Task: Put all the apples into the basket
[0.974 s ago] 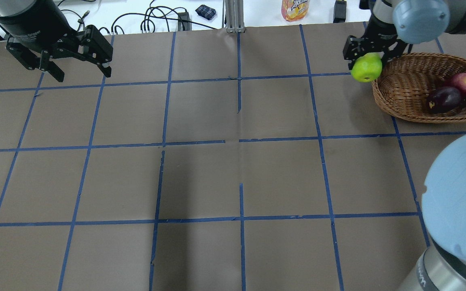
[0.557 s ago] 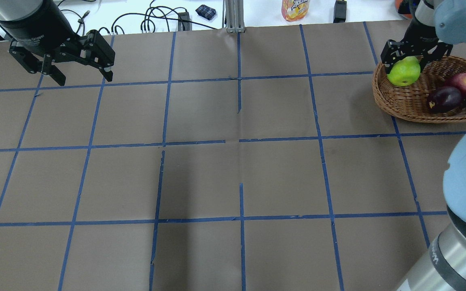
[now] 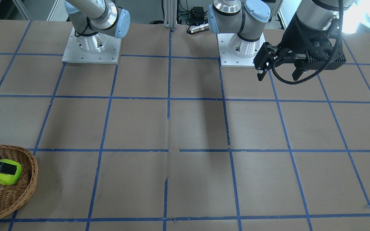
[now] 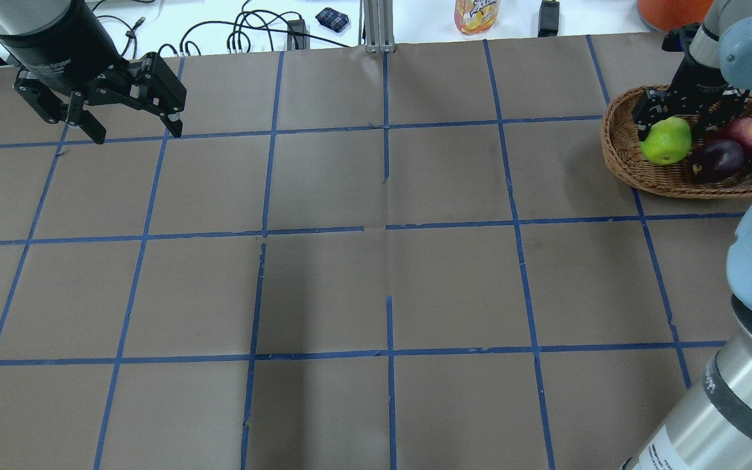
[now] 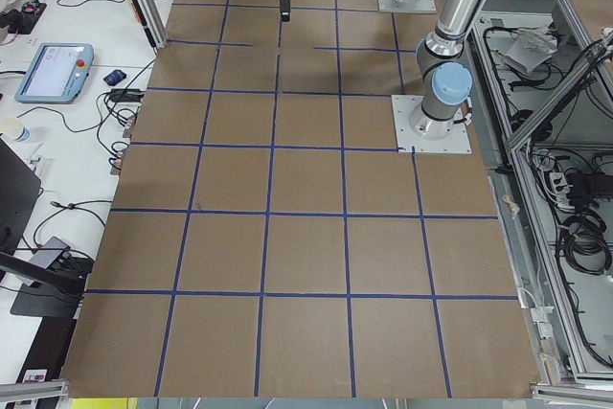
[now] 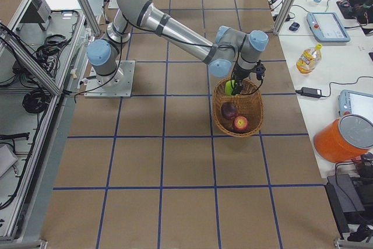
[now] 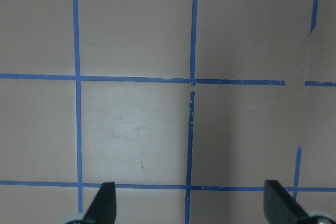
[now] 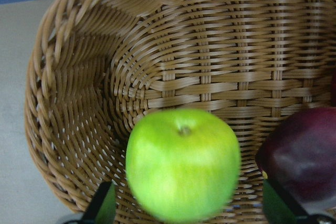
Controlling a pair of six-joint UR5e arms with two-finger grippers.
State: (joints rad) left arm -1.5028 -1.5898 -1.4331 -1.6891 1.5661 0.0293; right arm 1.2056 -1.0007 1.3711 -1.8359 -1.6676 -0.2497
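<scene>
On the table (image 4: 376, 196), the basket (image 4: 613, 151) sits at the far corner on the robot's right side. All the fruit you can see is within its rim, so I judge you are at the last step, the release. The right gripper (image 4: 672, 125) hangs low inside the basket. The left gripper (image 4: 134, 127) hovers well apart over bare table, claw spread and holding nothing.

The green apple (image 8: 182, 163) is beside the maroon apple (image 4: 717, 160), with the red apple (image 4: 749, 134) just beyond.

Only the right wrist view shows the right claw apart, with a gap on each side of the blurred green apple. The overhead view hides this. The front-facing view cuts the basket off at its edge.

Your next move calls for a straight lift clear of the wicker.
</scene>
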